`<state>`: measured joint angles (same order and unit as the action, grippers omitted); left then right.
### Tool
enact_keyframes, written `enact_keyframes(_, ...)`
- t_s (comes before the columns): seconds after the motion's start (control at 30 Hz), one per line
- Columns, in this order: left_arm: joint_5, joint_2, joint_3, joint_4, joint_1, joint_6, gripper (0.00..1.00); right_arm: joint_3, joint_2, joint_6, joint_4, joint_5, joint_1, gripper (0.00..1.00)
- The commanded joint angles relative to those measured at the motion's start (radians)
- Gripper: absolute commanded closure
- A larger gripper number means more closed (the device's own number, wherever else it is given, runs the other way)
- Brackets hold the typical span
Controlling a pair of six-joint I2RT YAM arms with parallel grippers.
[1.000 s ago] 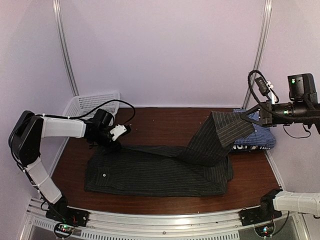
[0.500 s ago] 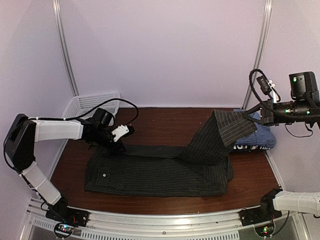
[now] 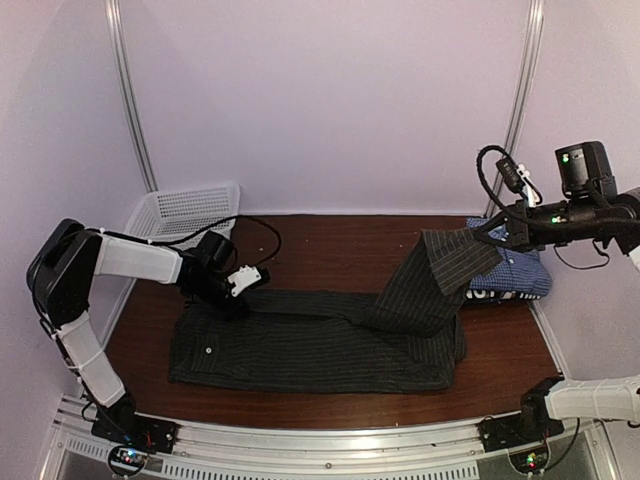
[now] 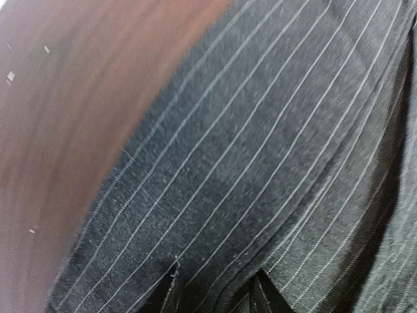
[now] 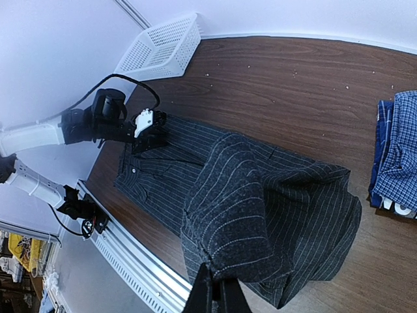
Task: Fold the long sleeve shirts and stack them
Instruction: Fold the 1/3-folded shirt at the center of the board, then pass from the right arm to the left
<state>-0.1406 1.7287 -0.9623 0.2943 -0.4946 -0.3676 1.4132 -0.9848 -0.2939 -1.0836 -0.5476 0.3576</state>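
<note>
A black pinstriped long sleeve shirt [image 3: 300, 345] lies spread flat across the table's front half. My right gripper [image 3: 484, 233] hangs above the table's right side, shut on the cuff end of one sleeve [image 3: 430, 280], which drapes down to the shirt's body. In the right wrist view that sleeve [image 5: 241, 215] hangs from my gripper [image 5: 217, 285]. My left gripper [image 3: 241, 287] rests at the shirt's far left edge. In the left wrist view its dark fingertips [image 4: 164, 290] stand apart over pinstriped cloth [image 4: 260, 130]. Folded shirts, blue checked [image 3: 518, 262] on top, sit at the right.
A white mesh basket [image 3: 185, 210] stands at the back left corner, also in the right wrist view [image 5: 159, 45]. The folded stack [image 5: 399, 163] lies near the right table edge. Bare brown tabletop [image 3: 330, 250] stretches behind the spread shirt.
My right gripper has shifted slightly left with the sleeve, which hangs a bit lower. My left gripper has dropped toward the shirt's far left edge and its fingers have spread.
</note>
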Motion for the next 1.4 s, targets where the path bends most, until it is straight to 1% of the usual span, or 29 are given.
enact_keyframes(0.0,0.027,0.031,-0.029,0.005,0.008,0.019,0.65,-0.016,-0.013,0.017,0.045,0.012,-0.005,1.0)
enact_keyframes(0.17,-0.048,0.049,-0.052,0.069,0.008,-0.007,0.69,-0.019,-0.033,0.031,0.044,0.034,-0.006,1.0)
enact_keyframes(0.27,-0.06,0.041,-0.057,0.08,0.008,-0.016,0.69,-0.02,-0.046,0.031,0.052,0.032,-0.008,1.0)
enact_keyframes(0.37,-0.05,0.005,-0.049,0.054,0.008,-0.012,0.67,-0.027,-0.06,0.029,0.076,0.008,-0.008,1.0)
enact_keyframes(0.43,-0.05,-0.041,-0.034,0.015,0.008,-0.002,0.63,-0.043,-0.071,0.025,0.103,-0.018,-0.008,1.0)
enact_keyframes(0.47,-0.05,-0.068,-0.027,-0.009,0.008,0.007,0.59,-0.057,-0.078,0.018,0.126,-0.04,-0.008,1.0)
enact_keyframes(0.57,-0.06,-0.141,-0.01,-0.092,0.008,0.046,0.42,-0.106,-0.101,-0.002,0.211,-0.109,-0.008,1.0)
enact_keyframes(0.67,-0.083,-0.196,-0.006,-0.145,0.007,0.093,0.33,-0.158,-0.125,-0.037,0.3,-0.171,-0.007,1.0)
enact_keyframes(0.77,-0.101,-0.224,-0.007,-0.188,0.005,0.131,0.3,-0.201,-0.147,-0.081,0.394,-0.246,-0.007,1.0)
enact_keyframes(0.9,-0.179,-0.258,-0.002,-0.28,-0.014,0.171,0.29,-0.263,-0.169,-0.155,0.534,-0.329,-0.005,1.0)
enact_keyframes(1.1,-0.164,-0.259,-0.003,-0.417,-0.125,0.145,0.3,-0.329,-0.221,-0.252,0.682,-0.406,0.002,1.0)
enact_keyframes(1.23,-0.157,-0.246,0.013,-0.508,-0.225,0.053,0.3,-0.367,-0.272,-0.327,0.767,-0.447,0.009,1.0)
enact_keyframes(1.37,-0.097,-0.206,-0.014,-0.541,-0.339,-0.085,0.3,-0.397,-0.321,-0.395,0.86,-0.482,0.027,1.0)
